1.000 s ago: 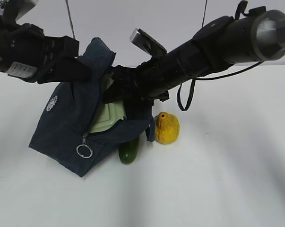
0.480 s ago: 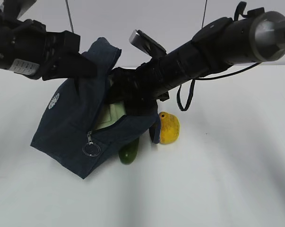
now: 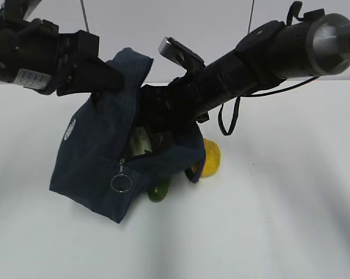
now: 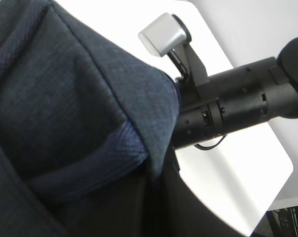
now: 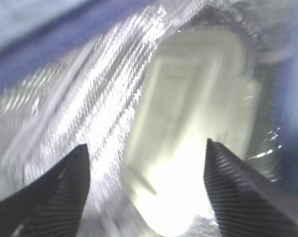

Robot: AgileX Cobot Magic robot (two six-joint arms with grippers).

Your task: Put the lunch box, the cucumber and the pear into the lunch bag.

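The navy lunch bag (image 3: 93, 157) hangs tilted, its base on the table and its silver ring pull (image 3: 121, 183) in front. My left gripper (image 3: 121, 78) is shut on the bag's top edge and holds it up; in the left wrist view (image 4: 156, 170) the fabric (image 4: 64, 108) fills the left half of the frame. My right gripper (image 3: 154, 119) reaches into the bag's mouth, open (image 5: 146, 192), just above the pale green lunch box (image 5: 188, 123) lying on the silver lining. A sliver of the box (image 3: 140, 143) shows outside. The cucumber (image 3: 158, 190) and pear (image 3: 212, 158) lie on the table, partly behind the bag.
The right arm (image 4: 237, 106) crosses over the bag from the right, with its wrist camera (image 3: 177, 51) on top. A black cable loop (image 3: 227, 122) hangs under the arm. The white table (image 3: 267, 221) stretches to the front and right.
My left gripper has moved right and pulled the bag more upright. The lunch box has sunk deeper into the bag. The bag's edge now covers more of the pear and cucumber.
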